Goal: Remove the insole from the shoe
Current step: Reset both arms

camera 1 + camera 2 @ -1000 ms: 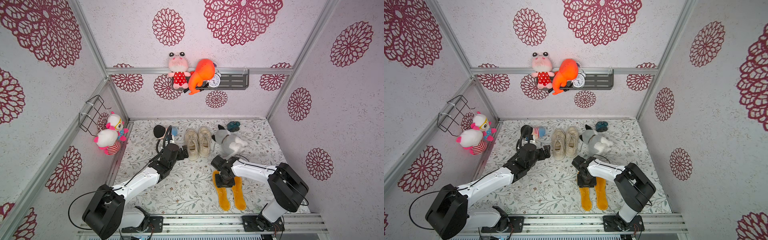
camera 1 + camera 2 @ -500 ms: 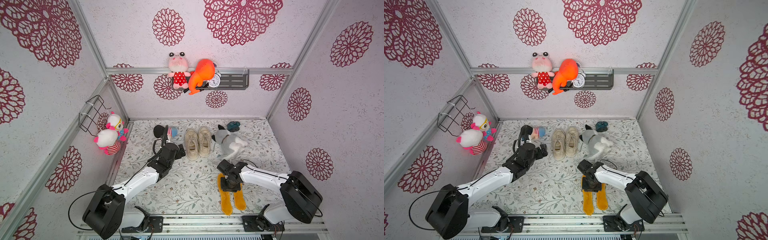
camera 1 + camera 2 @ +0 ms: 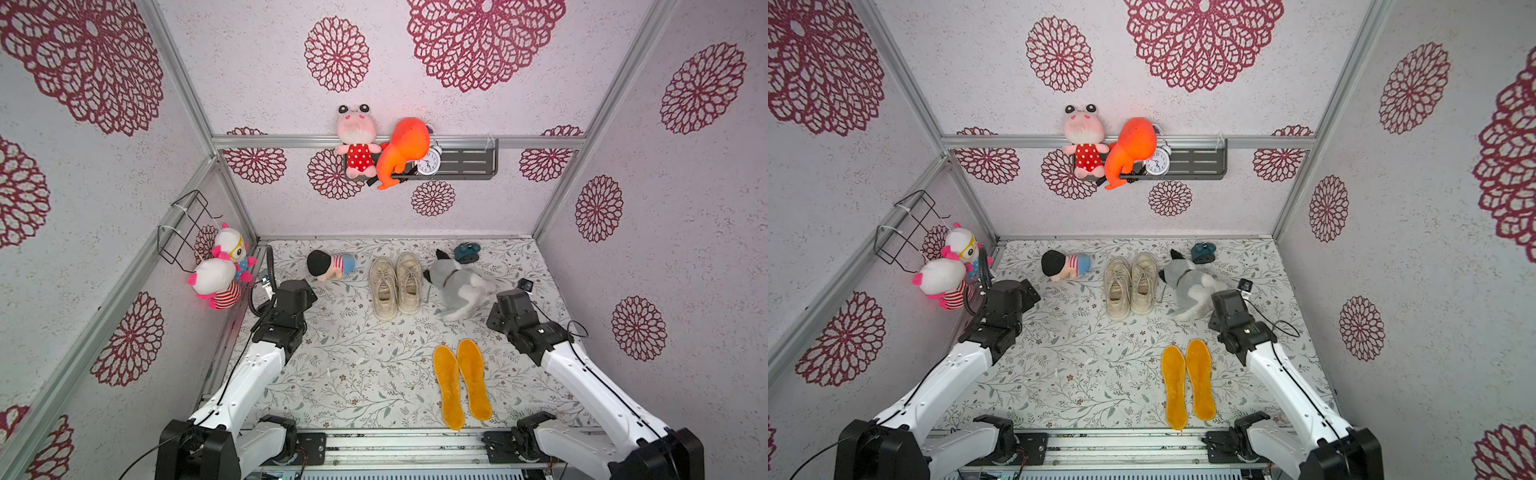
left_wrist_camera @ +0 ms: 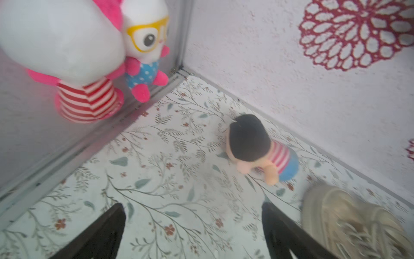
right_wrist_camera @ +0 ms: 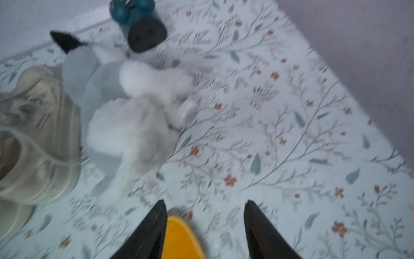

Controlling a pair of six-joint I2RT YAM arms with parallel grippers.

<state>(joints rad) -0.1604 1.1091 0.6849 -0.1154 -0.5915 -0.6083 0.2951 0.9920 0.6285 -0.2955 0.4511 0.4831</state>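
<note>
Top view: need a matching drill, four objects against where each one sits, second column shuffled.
Objects
1. orange insoles
2. beige shoes
3. alarm clock
4. grey-and-white plush dog

Places
A. on the wall shelf
B. standing side by side toward the back of the floral mat
C. lying flat on the near part of the floral mat, out of the beige shoes
D. lying on the floral mat next to the beige shoes

Pairs: 1-C, 2-B, 3-A, 4-D

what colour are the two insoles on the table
The insoles are orange-yellow, clearest in a top view.
</note>
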